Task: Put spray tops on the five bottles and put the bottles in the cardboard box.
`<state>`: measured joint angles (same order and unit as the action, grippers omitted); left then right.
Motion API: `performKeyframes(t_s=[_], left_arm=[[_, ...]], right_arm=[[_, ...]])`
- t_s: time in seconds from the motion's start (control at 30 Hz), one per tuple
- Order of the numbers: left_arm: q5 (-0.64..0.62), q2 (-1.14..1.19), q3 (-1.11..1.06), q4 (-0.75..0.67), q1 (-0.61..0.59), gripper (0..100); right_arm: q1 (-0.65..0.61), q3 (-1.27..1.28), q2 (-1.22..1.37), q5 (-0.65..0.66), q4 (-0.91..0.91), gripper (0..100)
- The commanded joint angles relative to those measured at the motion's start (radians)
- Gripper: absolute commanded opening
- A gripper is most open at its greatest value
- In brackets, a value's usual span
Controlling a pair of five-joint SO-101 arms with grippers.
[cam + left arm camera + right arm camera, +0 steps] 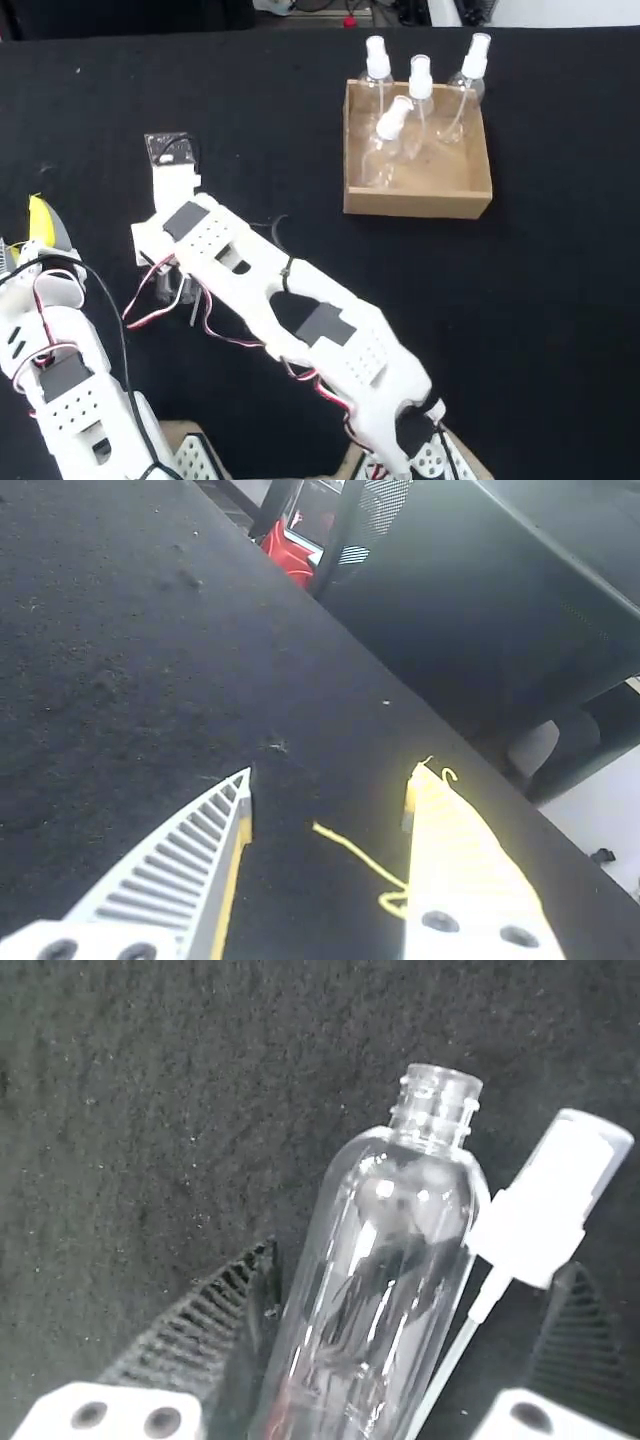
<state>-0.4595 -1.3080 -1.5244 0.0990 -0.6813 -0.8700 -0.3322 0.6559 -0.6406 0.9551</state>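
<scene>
So: the last bottle (380, 1290) is clear thin plastic, uncapped and empty by the look of it. I'd expect it to be very light, slick and a bit squashy, and since it looks to be lying on its side it may roll if nudged. It sits well apart from the cardboard box (415, 205), off the box's lower-left corner in the high view.

The spray top (545, 1205) lies just beside the bottle's neck (435, 1100), loose, with its thin dip tube (455, 1350) running back along the bottle. The tube will probably flex and snag, so I wouldn't grip there.

- **Right gripper** (418, 1260): spread wide, with a jaw either side of the bottle and spray top together and nothing pinched. I can't tell whether the near jaw touches the bottle.
- **Left gripper** (332, 775): spread and empty over bare surface (300, 120), farther from the box than the bottle is.

Grip advice:
- Take the bottle mid-body with light squeeze.
- Take the top by its white head.
- Closing now would likely trap both at once, so separate them first.

The box already holds four capped bottles (415, 110) crowded toward its far wall. The lower-right part in the high view looks free for the fifth. The box walls are low, so lift over the rim.
</scene>
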Motion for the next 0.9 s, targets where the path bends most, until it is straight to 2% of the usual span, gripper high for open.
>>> performKeyframes(t_s=[0.0, 0.2, 0.37, 0.77, 0.87], left_arm=[[-0.009, -0.003, 0.039, -0.026, -0.007, 24], [-0.009, -0.003, 0.039, -0.026, -0.007, 24], [-0.008, -0.005, 0.039, -0.026, -0.015, 24], [-0.008, -0.005, 0.039, -0.026, -0.015, 24], [-0.008, -0.003, 0.039, -0.026, -0.015, 24]], right_arm=[[-0.002, -0.061, -0.021, 0.012, 0.021, 38.2], [-0.006, -0.156, -0.018, 0.023, 0.133, 38.2], [-0.052, -0.156, -0.016, 0.104, 0.138, 38.2], [-0.008, -0.165, 0.09, 0.101, 0.137, 38.1], [-0.006, -0.165, 0.087, 0.101, 0.137, 32.8]])
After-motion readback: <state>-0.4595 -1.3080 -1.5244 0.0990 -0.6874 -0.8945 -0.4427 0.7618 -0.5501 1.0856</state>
